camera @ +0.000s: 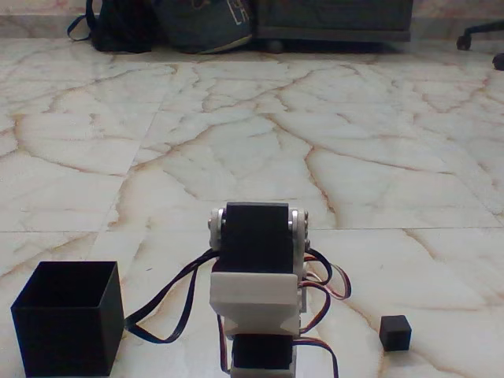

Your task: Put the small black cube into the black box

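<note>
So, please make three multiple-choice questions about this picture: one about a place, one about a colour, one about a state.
1. In the fixed view, where is the small black cube?
A. Inside the black box
B. On the floor, right of the arm
C. On top of the arm

2. What colour is the black box compared with the cube?
A. The same, black
B. White
C. Red

3. What is the state of the box?
A. Lying on its side
B. Closed with a lid
C. Upright, its top open

Answers:
1. B: the cube sits alone on the marble floor at lower right, apart from the arm.
2. A: both are matte black.
3. C: its square opening faces up and its inner walls show.
</note>
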